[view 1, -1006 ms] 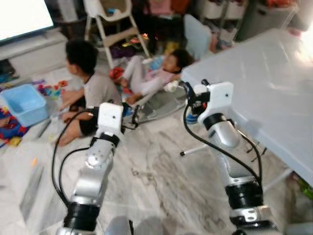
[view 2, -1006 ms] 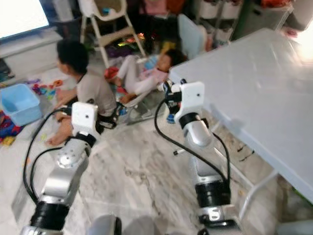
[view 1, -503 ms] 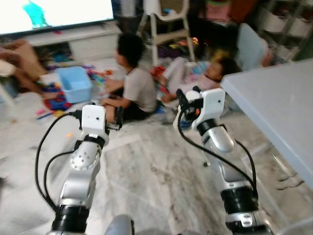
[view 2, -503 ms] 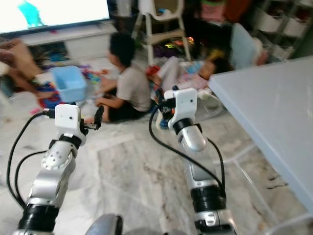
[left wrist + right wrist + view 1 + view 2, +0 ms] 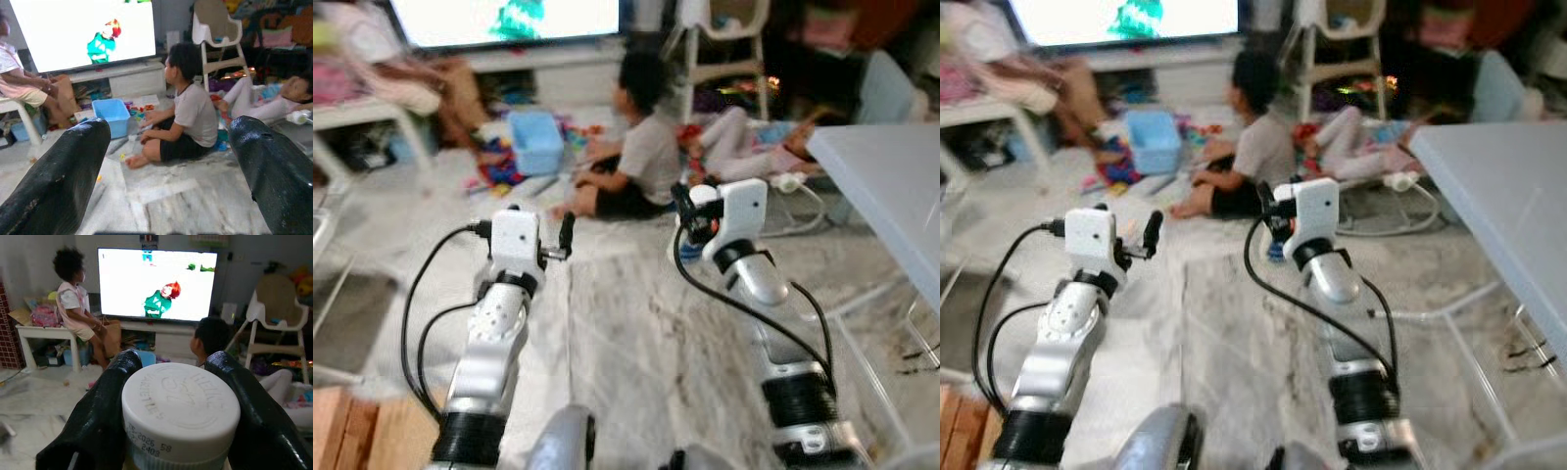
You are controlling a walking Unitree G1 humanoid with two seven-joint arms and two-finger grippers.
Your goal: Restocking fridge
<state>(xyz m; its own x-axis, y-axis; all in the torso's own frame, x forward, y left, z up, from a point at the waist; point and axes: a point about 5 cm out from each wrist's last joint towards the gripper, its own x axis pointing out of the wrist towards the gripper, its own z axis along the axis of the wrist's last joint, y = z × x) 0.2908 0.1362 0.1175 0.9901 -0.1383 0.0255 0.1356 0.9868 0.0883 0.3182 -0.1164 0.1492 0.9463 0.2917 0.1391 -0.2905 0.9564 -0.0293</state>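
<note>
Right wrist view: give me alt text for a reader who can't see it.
The right gripper is shut on a white screw cap with embossed lettering. Beyond, a lit television, a person seated on the floor and another on a bench.

Both head views are blurred, so the toys (image 5: 499,162) on the floor beside the blue bin (image 5: 536,140) are only coloured spots. The grey table (image 5: 891,186) is cut by the picture's edge, and its far end is not seen. In the right wrist view the white cap (image 5: 180,412) hides all of the container below it (bottle or jar, I cannot tell), and the frame cuts its lower rim. The right gripper (image 5: 176,431) has fingers (image 5: 105,421) that run out of the frame. The television (image 5: 509,20) is cut at the top in the head views. The lying child (image 5: 754,147) is seen above the right arm's white housing.
</note>
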